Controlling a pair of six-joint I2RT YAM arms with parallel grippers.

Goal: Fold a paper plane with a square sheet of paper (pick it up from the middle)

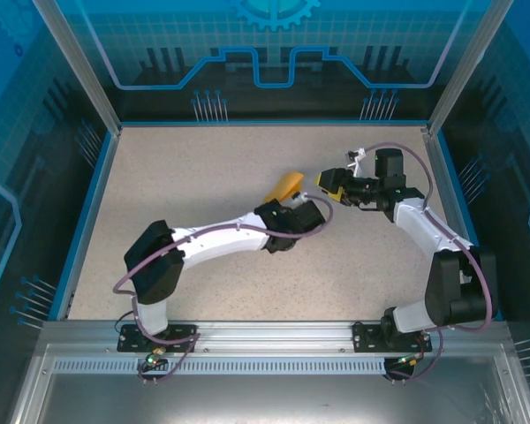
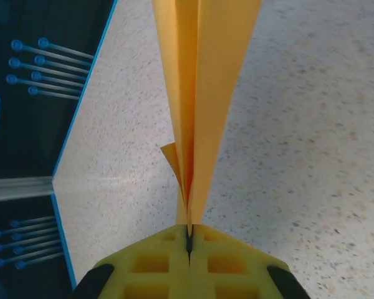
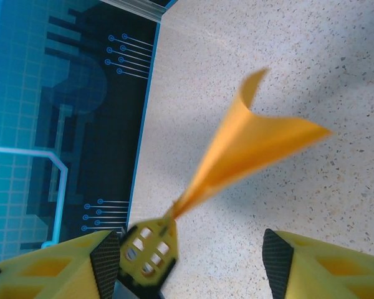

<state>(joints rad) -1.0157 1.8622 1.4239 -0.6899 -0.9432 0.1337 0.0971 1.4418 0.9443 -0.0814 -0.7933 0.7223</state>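
A: The paper plane [image 1: 288, 183] is seen lifted near the middle of the table [image 1: 185, 185], and it is clamped by the left gripper [image 1: 290, 205].

B: Confirmed from the left wrist. The left gripper [image 2: 189, 240] is pressed fully together, its yellow fingers [image 2: 168, 280] met edge to edge. The narrow end of the paper plane [image 2: 199, 93] is pinched in the seam between them.

A: How is the paper laid out there?

B: Folded layers are seen running straight away from the fingers and widening toward the top of the view. A small flap is curled out on the left, low down. The speckled table [image 2: 311, 162] is seen behind. Whether the far end of the paper rests on it cannot be told.

A: And the right gripper [image 1: 329, 184]? From above it is found just beside the paper, to its right, and pointed toward it.

B: From the right wrist, the right gripper [image 3: 192, 265] is shown spread wide, with one finger at each bottom corner, and nothing is held between them. The paper plane [image 3: 249, 143] is seen beyond, flared out and a little blurred, with one corner curled upward.

A: The left gripper [image 3: 146, 252] is caught in that view too, closed on the paper's pointed end.

B: Agreed. No contact between the right fingers and the paper can be made out.
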